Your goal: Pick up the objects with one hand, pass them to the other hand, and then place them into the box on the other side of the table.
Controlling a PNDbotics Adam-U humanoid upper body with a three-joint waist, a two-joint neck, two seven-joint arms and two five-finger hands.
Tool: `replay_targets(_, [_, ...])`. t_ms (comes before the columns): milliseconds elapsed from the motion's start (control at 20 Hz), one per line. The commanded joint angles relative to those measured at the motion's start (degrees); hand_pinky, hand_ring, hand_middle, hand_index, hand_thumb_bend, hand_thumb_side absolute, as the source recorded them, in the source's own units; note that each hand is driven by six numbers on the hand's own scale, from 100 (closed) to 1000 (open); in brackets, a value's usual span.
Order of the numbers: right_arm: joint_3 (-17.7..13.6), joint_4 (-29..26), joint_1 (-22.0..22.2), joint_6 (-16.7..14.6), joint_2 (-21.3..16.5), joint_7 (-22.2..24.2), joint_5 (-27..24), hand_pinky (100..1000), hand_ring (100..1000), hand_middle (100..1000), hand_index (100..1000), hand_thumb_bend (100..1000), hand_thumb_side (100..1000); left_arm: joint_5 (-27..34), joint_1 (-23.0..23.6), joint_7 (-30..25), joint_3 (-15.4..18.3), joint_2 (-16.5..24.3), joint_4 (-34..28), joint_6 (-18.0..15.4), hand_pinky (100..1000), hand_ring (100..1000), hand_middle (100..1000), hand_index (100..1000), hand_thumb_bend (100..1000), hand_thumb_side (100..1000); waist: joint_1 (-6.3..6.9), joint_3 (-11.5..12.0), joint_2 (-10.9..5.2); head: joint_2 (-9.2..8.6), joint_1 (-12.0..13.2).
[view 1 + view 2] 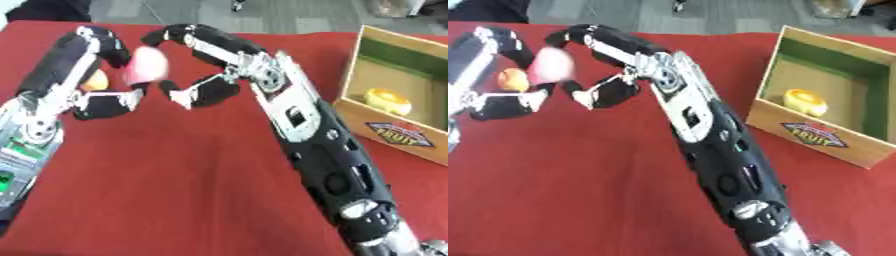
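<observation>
A pink rounded object (146,65) hangs above the red table at the upper left, pinched between the curled fingers and thumb of my left hand (98,102). My right hand (214,87) reaches in from the right. Its fingers (179,34) arch over the pink object and its thumb sits below, wide apart; I cannot tell whether they touch it. An orange round object (511,79) shows through the gap in my left hand, on the table behind it. The wooden box (811,135) stands at the right edge with a yellow object (805,101) inside.
The red tablecloth (175,190) covers the whole table. My right forearm (328,160) runs diagonally across the middle from the lower right. The box carries a fruit label on its near wall. Grey floor lies beyond the far edge.
</observation>
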Motion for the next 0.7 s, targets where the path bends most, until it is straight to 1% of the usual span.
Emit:
replay_targets(50, [-0.02, 0.36, -1.0, -0.58, 0.86, 0.46, 0.86, 1000, 1000, 847, 933, 156, 192, 0.31, -0.99, 0.15, 0.67, 0.99, -1.29, -0.47, 696, 529, 488, 492, 267, 100, -0.24, 0.12, -1.9, -0.27, -0.35])
replay_targets(350, [-0.26, 1.7, -0.96, -1.05, 1.9, 0.03, 1.4, 1000, 1000, 828, 926, 132, 167, 0.56, -1.3, 0.29, 0.52, 0.54, -1.48, -0.94, 695, 527, 487, 492, 259, 100, -0.21, 0.28, -1.81, -0.44, -0.55])
replay_targets(600, [-0.38, 2.12, -0.91, 0.04, 2.51, -1.49, -0.03, 1000, 1000, 772, 896, 100, 103, 1.17, -1.38, 0.53, 0.38, 0.17, -1.58, -1.34, 694, 525, 486, 492, 254, 100, -0.22, 0.33, -1.83, -0.51, -0.67])
replay_targets(700, [-0.42, 2.17, -0.87, 0.65, 2.73, -2.29, -1.03, 999, 1000, 741, 876, 100, 100, 1.45, -1.37, 0.48, 0.24, 0.07, -1.63, -1.59, 694, 525, 486, 493, 255, 100, -0.21, 0.37, -1.82, -0.53, -0.77])
